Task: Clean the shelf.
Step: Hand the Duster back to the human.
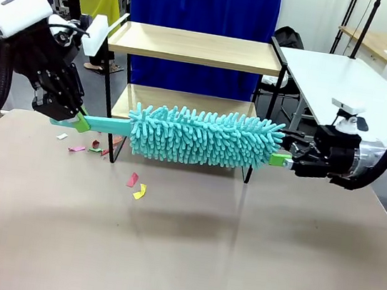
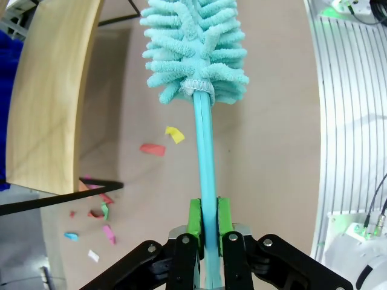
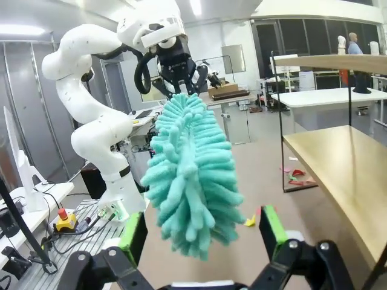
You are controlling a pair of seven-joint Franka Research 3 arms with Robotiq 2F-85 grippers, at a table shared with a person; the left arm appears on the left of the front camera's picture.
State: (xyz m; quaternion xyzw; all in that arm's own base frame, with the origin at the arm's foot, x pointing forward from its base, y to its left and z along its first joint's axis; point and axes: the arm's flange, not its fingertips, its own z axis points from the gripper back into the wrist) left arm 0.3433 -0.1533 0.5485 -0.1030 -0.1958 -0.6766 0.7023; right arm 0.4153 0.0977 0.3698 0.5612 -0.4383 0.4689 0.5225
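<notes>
Mid-sweep, left pincer pinching a fluffy teal microfibre duster, its long axis at nine-to-three before the two-tier wooden shelf at twelve; right pincer spread at its tip.

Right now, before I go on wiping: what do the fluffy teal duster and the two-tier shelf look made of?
Fluffy teal duster: soft chenille or microfibre fingers, matte, by the look; its flat teal handle seems smooth plastic. Two-tier shelf: pale boards with visible wood grain, perhaps laminate, in a thin black frame that looks like painted metal.
</notes>
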